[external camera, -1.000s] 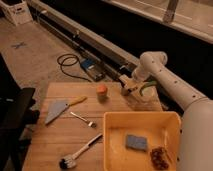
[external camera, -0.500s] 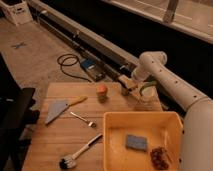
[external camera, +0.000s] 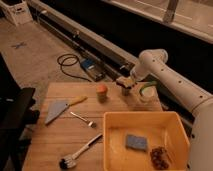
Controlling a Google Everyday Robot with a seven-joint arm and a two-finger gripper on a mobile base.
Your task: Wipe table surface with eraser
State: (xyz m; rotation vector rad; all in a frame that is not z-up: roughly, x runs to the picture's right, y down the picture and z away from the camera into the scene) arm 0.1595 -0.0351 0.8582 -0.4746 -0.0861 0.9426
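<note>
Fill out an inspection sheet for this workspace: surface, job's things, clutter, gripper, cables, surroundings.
Surface: table surface, light-brown planks, crowded on the right.
Job's things: eraser, not in the gripper.
Clutter: scraper, fork, brush, orange-topped jar, white cup, yellow tub holding a blue sponge.
Gripper: gripper shut, well above the table.
Cables: black cable coiled on the floor.
Surroundings: white crate far left.
</note>
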